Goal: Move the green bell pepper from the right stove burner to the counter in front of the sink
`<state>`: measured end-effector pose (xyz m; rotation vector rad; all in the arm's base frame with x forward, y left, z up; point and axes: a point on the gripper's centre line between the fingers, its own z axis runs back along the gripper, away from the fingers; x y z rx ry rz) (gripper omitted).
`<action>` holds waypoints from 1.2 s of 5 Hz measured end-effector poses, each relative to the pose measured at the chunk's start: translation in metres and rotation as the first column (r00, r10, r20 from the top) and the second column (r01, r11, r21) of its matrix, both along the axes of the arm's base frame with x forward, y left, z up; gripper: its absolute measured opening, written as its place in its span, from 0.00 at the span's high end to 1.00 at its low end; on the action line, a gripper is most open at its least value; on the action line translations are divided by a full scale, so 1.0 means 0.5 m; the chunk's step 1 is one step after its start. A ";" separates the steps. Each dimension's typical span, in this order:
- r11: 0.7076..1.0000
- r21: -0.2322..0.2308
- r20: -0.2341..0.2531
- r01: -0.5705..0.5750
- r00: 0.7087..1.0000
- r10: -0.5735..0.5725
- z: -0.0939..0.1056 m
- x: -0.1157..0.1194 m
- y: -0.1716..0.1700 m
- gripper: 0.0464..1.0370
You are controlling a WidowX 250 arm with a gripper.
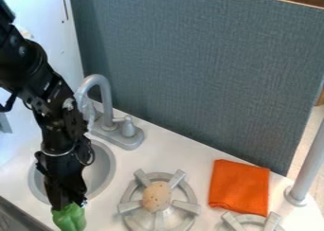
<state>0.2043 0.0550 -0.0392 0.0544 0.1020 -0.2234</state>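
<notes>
The gripper (68, 206) hangs at the lower left, over the front edge of the round grey sink (101, 171). Its tips are closed on the top of a green pepper (69, 218), which is below them near the counter's front edge. To the right, a tan, potato-like object (156, 196) rests in the middle of a grey burner grate (130, 206). Further right lies a folded orange cloth (239, 187) on the white counter.
Behind the sink stands a grey faucet (106, 102) with a handle. A second burner grate (252, 220) is at the bottom right, near an upright grey post (307, 166). A tall blue-grey panel (202, 74) borders the counter's back.
</notes>
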 end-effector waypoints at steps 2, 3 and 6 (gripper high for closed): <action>1.000 0.002 0.045 -0.010 0.999 0.010 -0.037 0.015 -0.001 0.93; 0.999 -0.031 0.053 -0.010 0.999 0.012 -0.037 0.019 -0.010 0.74; 0.993 -0.064 0.262 0.102 0.962 -0.082 0.108 0.045 -0.114 0.03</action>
